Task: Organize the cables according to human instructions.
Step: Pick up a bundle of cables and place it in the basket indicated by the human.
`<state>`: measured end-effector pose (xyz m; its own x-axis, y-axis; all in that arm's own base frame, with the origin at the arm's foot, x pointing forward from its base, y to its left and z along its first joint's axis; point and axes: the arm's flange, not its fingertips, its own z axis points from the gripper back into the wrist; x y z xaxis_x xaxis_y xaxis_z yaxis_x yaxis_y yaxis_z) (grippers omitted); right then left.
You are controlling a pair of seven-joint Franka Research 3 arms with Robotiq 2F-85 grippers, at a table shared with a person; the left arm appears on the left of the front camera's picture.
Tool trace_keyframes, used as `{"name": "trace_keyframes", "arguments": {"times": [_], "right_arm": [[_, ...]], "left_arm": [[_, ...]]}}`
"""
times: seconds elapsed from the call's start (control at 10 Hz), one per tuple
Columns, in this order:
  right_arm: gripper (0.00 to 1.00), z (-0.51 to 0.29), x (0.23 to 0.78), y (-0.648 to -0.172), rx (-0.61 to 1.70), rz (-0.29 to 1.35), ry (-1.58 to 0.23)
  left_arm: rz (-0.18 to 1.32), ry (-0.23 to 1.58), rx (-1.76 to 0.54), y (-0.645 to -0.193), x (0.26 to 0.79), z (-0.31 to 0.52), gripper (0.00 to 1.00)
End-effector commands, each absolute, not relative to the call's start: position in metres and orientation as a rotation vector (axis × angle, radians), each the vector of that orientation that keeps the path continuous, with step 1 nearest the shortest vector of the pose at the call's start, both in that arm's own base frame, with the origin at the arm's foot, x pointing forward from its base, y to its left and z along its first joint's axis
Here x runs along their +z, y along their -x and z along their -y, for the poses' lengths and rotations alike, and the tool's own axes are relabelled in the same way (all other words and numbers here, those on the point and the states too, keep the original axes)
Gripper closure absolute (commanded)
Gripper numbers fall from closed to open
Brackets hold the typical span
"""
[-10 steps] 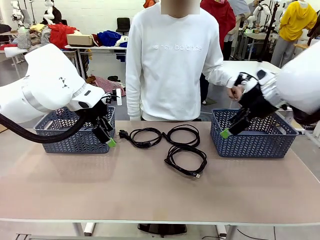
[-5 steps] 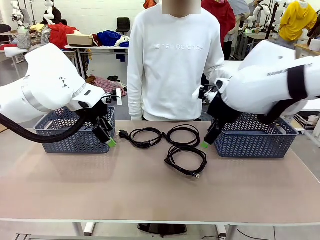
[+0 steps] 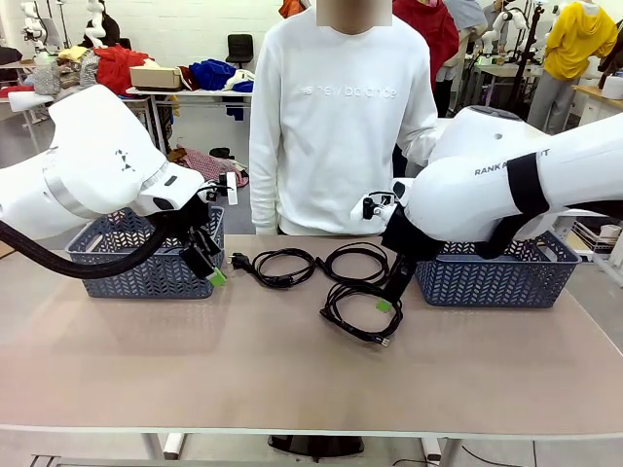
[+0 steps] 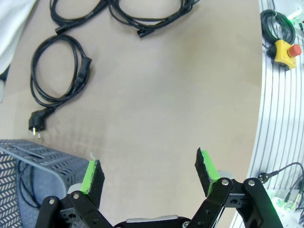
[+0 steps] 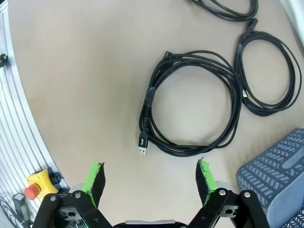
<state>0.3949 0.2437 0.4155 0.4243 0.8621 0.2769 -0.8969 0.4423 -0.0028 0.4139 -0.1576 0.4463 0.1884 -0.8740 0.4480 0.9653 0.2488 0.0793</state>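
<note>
Left wrist view, blue-grey basket (image 4: 33, 152), black cord (image 4: 20, 186) lying inside

Two glossy white, rounded arms. Left arm (image 3: 97, 165) at frame left: grey joint ring, small dark mark, thick black hose (image 3: 58, 261) underneath. Right arm (image 3: 545, 175) at frame right: black band, dark lettering only partly readable. Left gripper (image 4: 149, 173) and right gripper (image 5: 149, 183): black linkages, silver screws, bright green pads.
</note>
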Motion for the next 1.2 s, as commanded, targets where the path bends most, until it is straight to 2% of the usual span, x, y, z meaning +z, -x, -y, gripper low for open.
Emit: {"name": "trace_keyframes", "arguments": {"times": [0.0,0.5,1.1], "right_arm": [[0.00,-0.239,0.425,-0.398,1.081,0.260,-0.139],[0.00,-0.244,0.416,-0.395,1.105,0.254,-0.152],[0.00,-0.290,0.368,-0.408,1.151,0.171,-0.196]], "left_arm": [[0.435,0.247,-1.308,-0.416,0.448,0.157,0.00],[0.435,0.247,-1.308,-0.416,0.448,0.157,0.00],[0.435,0.247,-1.308,-0.416,0.448,0.157,0.00]]}}
